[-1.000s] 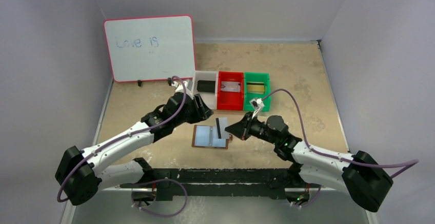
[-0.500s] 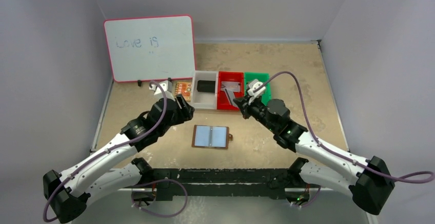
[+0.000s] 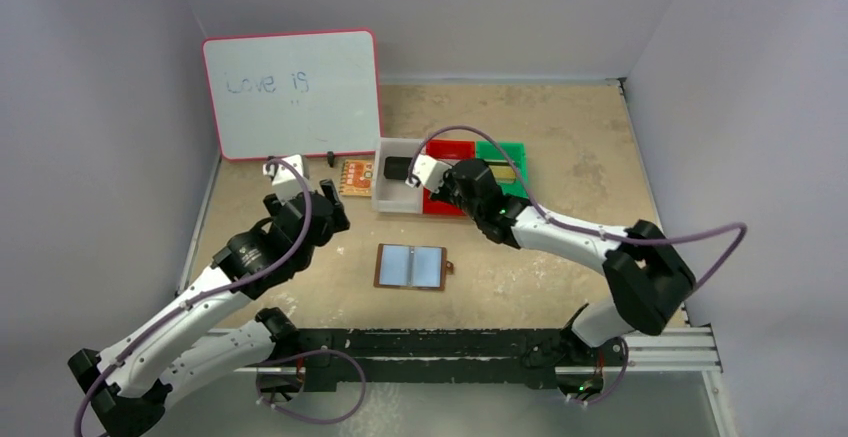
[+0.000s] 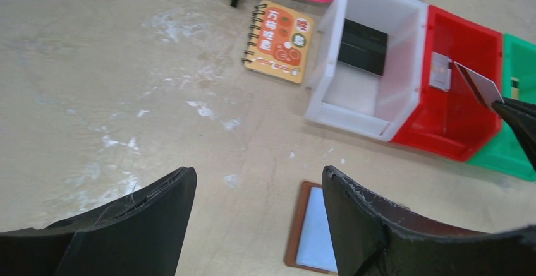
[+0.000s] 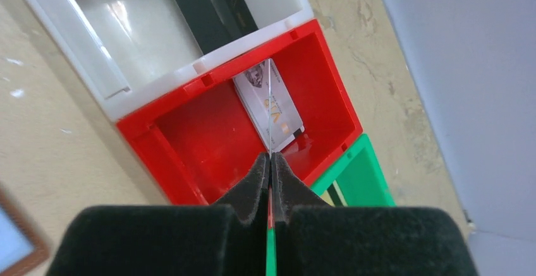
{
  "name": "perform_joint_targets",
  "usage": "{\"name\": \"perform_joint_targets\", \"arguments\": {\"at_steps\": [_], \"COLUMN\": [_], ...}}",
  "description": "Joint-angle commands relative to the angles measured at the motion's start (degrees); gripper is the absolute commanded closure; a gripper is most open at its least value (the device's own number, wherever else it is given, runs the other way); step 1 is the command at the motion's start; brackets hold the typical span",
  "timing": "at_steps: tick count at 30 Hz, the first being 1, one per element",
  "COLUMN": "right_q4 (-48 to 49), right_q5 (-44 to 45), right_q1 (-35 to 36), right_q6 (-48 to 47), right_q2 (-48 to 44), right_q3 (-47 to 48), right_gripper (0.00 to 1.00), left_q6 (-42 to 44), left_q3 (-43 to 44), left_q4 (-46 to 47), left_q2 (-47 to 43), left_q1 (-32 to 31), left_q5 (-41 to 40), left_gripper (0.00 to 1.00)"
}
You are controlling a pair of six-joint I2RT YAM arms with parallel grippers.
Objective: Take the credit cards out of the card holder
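The card holder (image 3: pixel 411 267) lies open and flat on the table, brown rim round two pale blue panels; its left edge shows in the left wrist view (image 4: pixel 311 235). My right gripper (image 5: pixel 270 159) is shut on a thin credit card (image 4: pixel 478 84), seen edge-on, and hangs over the red bin (image 3: pixel 447 204). Another credit card (image 5: pixel 282 117) lies flat in that bin. My left gripper (image 4: pixel 258 178) is open and empty, up and to the left of the holder (image 3: pixel 328 209).
A white bin (image 4: pixel 404 55) left of the red one holds a black card (image 4: pixel 362 47). A green bin (image 5: pixel 356 176) on the right holds a yellowish card. An orange spiral notebook (image 4: pixel 281 42) lies beside the white bin, below a whiteboard (image 3: pixel 292 92).
My right gripper has carried the card from above the holder back to over the red bin. My left gripper has drawn away to the left and opened wider.
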Motion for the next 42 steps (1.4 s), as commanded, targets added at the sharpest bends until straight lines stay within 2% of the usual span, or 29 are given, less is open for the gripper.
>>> {"name": "perform_joint_targets", "arguments": {"at_steps": [1,12,22,30,35,42], "right_q4": [0.63,-2.74,-6.42,-4.09,-6.57,-4.98], "right_q5": [2.53,0.17,-4.68,-4.14,-3.53,-1.92], "right_q1": [-0.94,-4.72,-7.14,-8.34,-8.36,-8.31], "right_q6": [-10.83,-17.22,-20.25,-22.78,-22.73,-23.93], "right_q2": [5.27,17.15,19.01,22.86,25.99,28.28], "right_q3": [5.51,14.68,16.05,17.65,22.67,22.81], "right_gripper": [1.0,1.0,1.0,1.0,0.98,0.96], "left_q6": [2.5,2.51,2.54,1.58,1.2,1.09], "left_q3": [1.58,0.59,0.87,0.84,0.65,0.52], "left_q4": [-3.9,-3.27,-3.27,-4.05,-3.99,-4.16], "left_q2": [-2.59,-8.29,-7.63,-8.87,-10.24,-10.52], "left_q1": [0.18,0.17,0.13,0.19,0.19,0.15], "left_q5": [-7.1,-9.72,-9.55,-10.4,-11.27,-11.47], "left_gripper": [0.27,0.24,0.24,0.24,0.24,0.24]}}
